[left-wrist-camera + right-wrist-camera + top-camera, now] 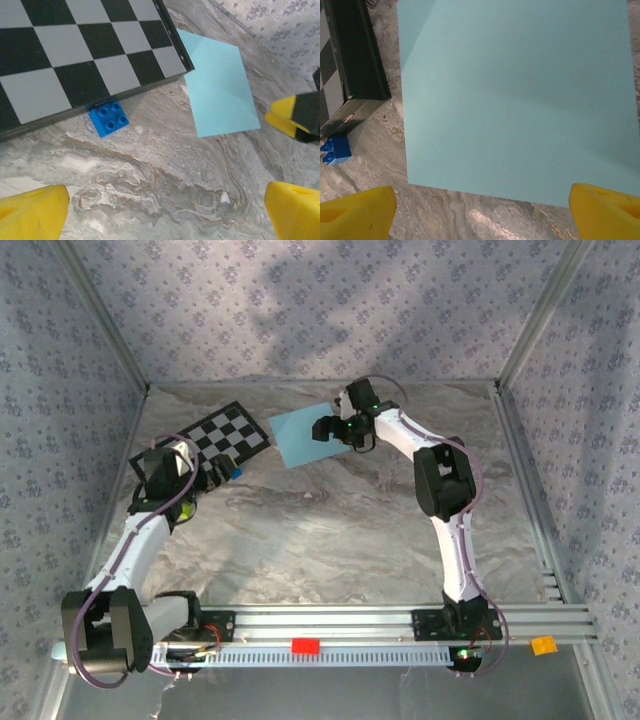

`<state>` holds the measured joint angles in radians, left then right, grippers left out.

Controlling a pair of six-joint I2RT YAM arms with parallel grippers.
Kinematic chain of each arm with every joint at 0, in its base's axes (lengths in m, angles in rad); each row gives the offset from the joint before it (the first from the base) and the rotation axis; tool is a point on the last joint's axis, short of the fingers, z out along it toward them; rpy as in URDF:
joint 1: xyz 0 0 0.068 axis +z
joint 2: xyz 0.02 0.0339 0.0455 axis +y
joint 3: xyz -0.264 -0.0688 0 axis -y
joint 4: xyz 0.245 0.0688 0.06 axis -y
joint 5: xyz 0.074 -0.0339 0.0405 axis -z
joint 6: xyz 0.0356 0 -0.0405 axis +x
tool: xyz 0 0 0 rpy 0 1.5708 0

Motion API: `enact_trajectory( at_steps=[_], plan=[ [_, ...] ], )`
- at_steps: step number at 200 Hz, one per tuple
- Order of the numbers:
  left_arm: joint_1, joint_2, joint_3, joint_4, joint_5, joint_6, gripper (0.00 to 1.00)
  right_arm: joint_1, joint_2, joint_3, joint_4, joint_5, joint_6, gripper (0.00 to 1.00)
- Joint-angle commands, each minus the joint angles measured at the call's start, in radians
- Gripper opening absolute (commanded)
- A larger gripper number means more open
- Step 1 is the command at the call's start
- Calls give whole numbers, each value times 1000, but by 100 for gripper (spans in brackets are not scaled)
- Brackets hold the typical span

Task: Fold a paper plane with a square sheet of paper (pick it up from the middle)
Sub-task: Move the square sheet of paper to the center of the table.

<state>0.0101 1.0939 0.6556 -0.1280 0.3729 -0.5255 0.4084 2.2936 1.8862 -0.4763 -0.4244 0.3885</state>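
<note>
Your square sheet of paper (pixel 298 436) lies flat and unfolded on the marbled table (pixel 330 530), towards the far side and roughly mid-width, just beside the right-hand corner of the checkerboard card (pixel 228 432). From the left wrist camera the sheet's corner sits right at the card's corner. From the right wrist camera a thin strip of table shows between them, so you cannot be sure they touch.

Your right gripper (pixel 480 215) is over the sheet with its jaws spread wide and nothing held. The two yellow fingertips (pixel 357 212) stand at the sheet's near edge, the left one off its corner, the right one over the edge. They touch neither the paper nor the table. The top view shows this arm reaching in from the right. The left wrist view catches one of its yellow-and-black fingers at the frame's right edge, just off the sheet.

Your left gripper (pixel 162 215) is also wide open and empty, hanging above bare table near the card's near edge. A small blue block (pixel 109 118) is tucked against that edge, partly under it. The right wrist view shows the block below the card's dark side wall.
</note>
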Motion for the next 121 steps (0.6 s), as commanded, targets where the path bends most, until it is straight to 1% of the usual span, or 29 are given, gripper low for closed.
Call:
enact_trajectory(
  at_steps=[1, 24, 52, 96, 108, 121],
  plan=[
    [-16, -23, 22, -31, 34, -10, 100, 21, 80, 134, -148, 17, 33, 91],
    [-25, -28, 22, -43, 33, -11, 100, 32, 164, 270, -251, 35, 38, 91],
    [-29, -40, 23, -61, 34, -11, 100, 37, 204, 326, -310, 70, 58, 91],
    [-44, -52, 27, -91, 32, -21, 100, 49, 174, 271, -372, 124, 65, 92],
    [-51, -55, 27, -105, 32, -28, 100, 56, 147, 221, -372, 135, 75, 92],
    [-62, -63, 24, -119, 28, -43, 100, 66, 97, 124, -344, 141, 95, 92]
  ],
)
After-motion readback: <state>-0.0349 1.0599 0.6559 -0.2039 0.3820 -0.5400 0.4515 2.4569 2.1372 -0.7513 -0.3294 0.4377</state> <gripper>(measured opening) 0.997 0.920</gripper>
